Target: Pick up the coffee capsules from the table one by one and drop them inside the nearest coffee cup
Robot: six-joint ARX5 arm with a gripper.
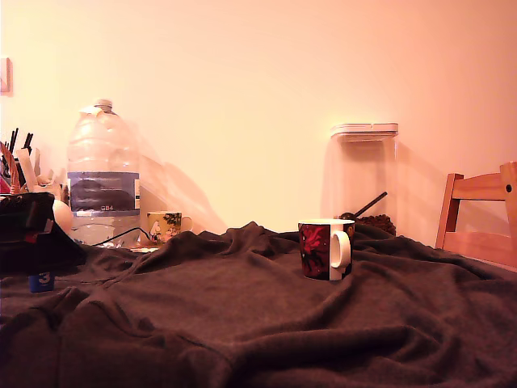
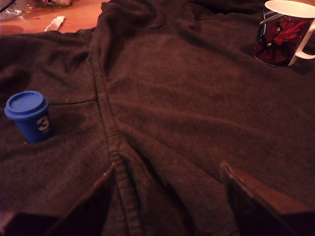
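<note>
The blue coffee capsule [image 2: 28, 116] stands upright on the wrinkled brown cloth-draped table [image 2: 197, 108], at about nine o'clock from the wide-open, empty gripper [image 2: 167, 196], so soft folds could tip it during grasping.

A white "3" is printed on the side of the small blue plastic capsule [image 2: 29, 115]. The large clear plastic water bottle [image 1: 102, 174] carries a grey label reading "GB4".
</note>
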